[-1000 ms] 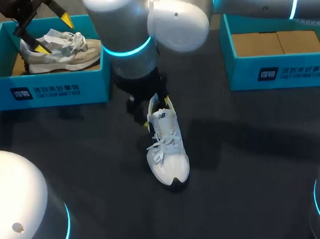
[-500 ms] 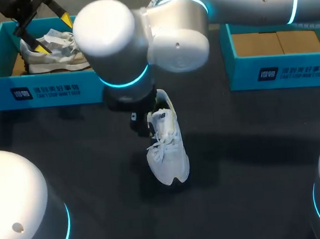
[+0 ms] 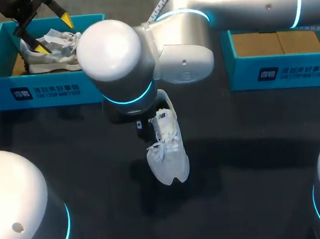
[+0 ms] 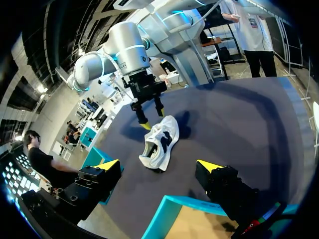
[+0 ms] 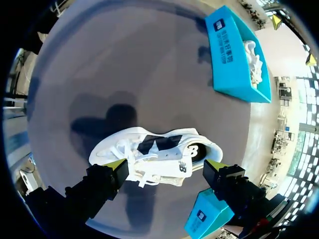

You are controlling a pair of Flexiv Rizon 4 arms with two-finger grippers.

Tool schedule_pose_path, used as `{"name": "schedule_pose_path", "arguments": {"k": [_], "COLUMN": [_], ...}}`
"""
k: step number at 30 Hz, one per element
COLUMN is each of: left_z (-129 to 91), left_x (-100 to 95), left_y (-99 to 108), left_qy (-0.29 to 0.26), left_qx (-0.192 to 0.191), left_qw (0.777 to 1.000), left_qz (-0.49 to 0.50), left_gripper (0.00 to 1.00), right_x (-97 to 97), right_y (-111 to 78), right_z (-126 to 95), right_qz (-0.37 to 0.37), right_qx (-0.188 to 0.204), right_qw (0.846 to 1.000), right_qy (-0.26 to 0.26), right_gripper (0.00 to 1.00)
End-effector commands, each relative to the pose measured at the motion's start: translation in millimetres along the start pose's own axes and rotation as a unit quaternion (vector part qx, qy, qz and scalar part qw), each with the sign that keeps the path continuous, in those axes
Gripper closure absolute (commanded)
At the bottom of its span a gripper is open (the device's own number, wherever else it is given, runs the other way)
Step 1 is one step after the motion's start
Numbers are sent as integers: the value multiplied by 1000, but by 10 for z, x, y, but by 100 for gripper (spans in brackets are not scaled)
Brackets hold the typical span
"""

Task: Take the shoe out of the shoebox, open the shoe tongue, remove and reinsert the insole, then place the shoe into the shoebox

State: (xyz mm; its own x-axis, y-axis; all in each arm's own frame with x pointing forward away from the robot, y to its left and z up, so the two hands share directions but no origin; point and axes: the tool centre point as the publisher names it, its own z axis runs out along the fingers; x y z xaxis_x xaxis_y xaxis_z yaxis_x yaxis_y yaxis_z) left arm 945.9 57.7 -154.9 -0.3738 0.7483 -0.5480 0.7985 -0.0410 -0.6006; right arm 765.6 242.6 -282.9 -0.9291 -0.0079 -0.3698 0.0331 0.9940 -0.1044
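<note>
Dark counter (image 3: pixel 251 156): our right hand (image 5: pixel 166 164) hangs open just above the white shoe (image 5: pixel 149 147), whose length runs finger to finger.

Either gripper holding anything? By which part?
Nothing held. Right gripper, jaws open, hovers above the white lace-up sneaker; left gripper open over the teal shoebox.

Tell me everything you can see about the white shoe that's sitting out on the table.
The white shoe is a lace-up sneaker, pale fabric by the look of it, with loose white laces and dark markings on its upper. It stands upright on its sole on the dark table, outside both boxes, heel toward them and toe pointing away. The right end effector hangs open just above it. Whether the fingers touch the shoe cannot be told.
</note>
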Motion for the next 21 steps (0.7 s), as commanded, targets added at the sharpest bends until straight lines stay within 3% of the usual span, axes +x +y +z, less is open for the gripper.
{"name": "schedule_pose_path", "arguments": {"k": [1, 12, 21], "left_z": [-4, -4, -4], "left_x": [1, 1, 1], "left_y": [-8, -8, -8], "left_qy": [2, 2, 2], "left_qx": [-1, -1, -1], "left_qw": [1000, 1000, 1000], "left_qz": [0, 0, 0], "left_gripper": [0, 0, 0], "right_x": [-112, -666, -1121], "right_y": [-40, -29, -42], "right_z": [31, 234, 526], "right_qz": [4, -64, -71], "right_qx": [-5, -27, -22], "right_qw": [1000, 997, 997], "right_qy": [0, 31, 30], "right_gripper": [0, 0, 0]}}
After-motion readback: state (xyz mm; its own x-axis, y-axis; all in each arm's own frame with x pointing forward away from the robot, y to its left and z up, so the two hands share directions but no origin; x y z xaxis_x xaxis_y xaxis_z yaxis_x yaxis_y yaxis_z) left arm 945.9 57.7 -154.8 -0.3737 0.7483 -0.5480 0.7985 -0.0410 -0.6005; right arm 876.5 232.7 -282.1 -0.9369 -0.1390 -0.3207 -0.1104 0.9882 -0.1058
